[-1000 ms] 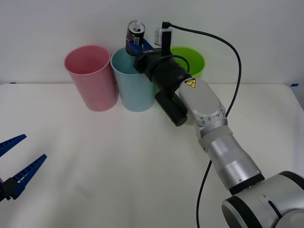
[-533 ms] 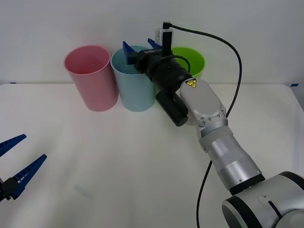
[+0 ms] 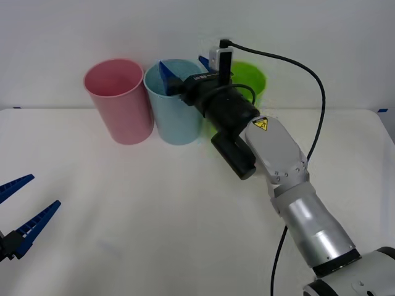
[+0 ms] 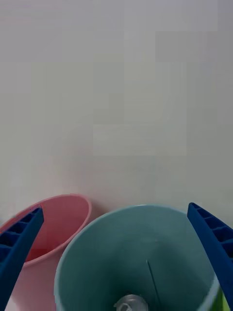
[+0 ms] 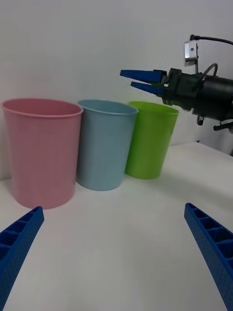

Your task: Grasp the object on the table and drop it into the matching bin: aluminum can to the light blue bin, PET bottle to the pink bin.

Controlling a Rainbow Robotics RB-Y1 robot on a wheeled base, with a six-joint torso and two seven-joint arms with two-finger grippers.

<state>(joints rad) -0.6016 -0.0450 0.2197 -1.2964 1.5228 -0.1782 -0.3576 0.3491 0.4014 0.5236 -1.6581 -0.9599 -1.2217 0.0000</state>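
The aluminum can lies at the bottom of the light blue bin, its silver top just visible. My right gripper hovers over the rim, fingers spread and empty. My left gripper waits open near the table's edge.

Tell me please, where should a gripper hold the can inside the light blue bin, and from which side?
From above, through the light blue bin's open mouth, since its walls block the sides. Only the can's silver top shows, so it probably stands upright: close on its round side wall.
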